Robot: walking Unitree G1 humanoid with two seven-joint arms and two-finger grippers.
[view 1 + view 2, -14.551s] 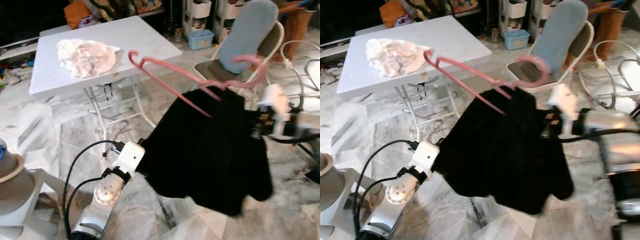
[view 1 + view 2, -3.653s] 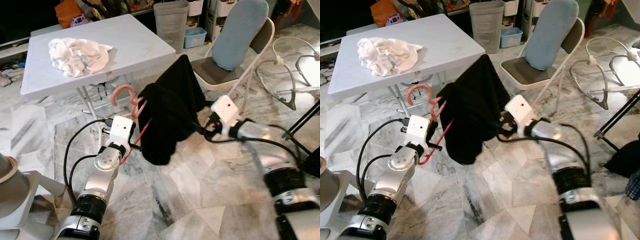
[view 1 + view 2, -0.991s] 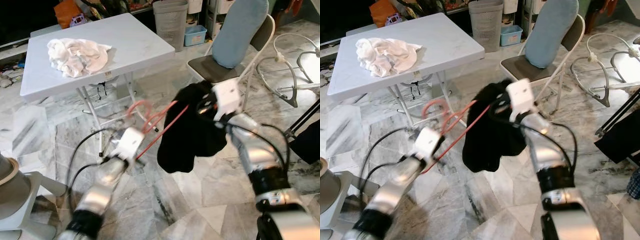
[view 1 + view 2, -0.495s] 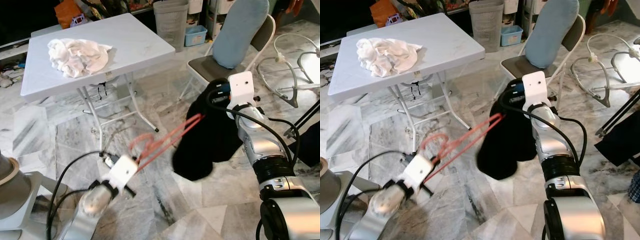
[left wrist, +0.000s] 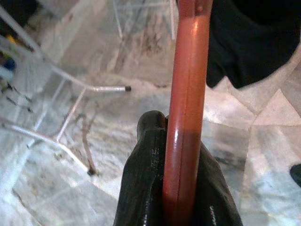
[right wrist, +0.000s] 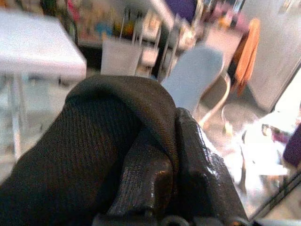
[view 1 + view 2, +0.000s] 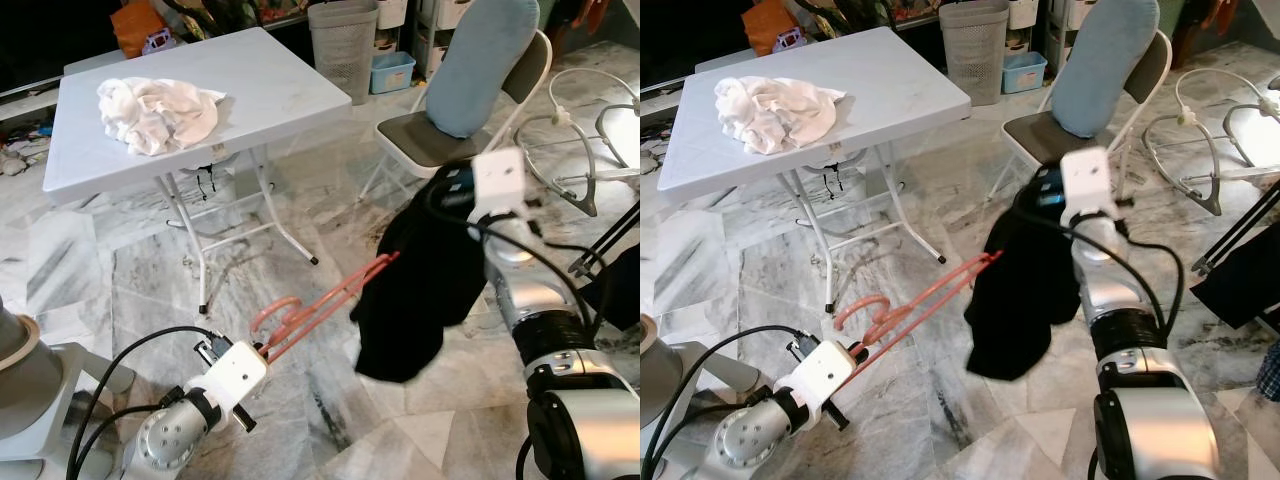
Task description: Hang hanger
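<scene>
The left hand [image 5: 176, 207] gripped the pink hanger [image 7: 330, 296] low over the marble floor [image 7: 130, 270]; the right hand [image 6: 164, 188] seemingly pinched the black garment [image 7: 415, 290] hanging from it. No legible writing.

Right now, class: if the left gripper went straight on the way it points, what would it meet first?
The left gripper, shut on the pink plastic hanger, points along that hanger toward the black knitted garment hanging from the right gripper. It would probably meet that garment first, though depth is uncertain.
</scene>
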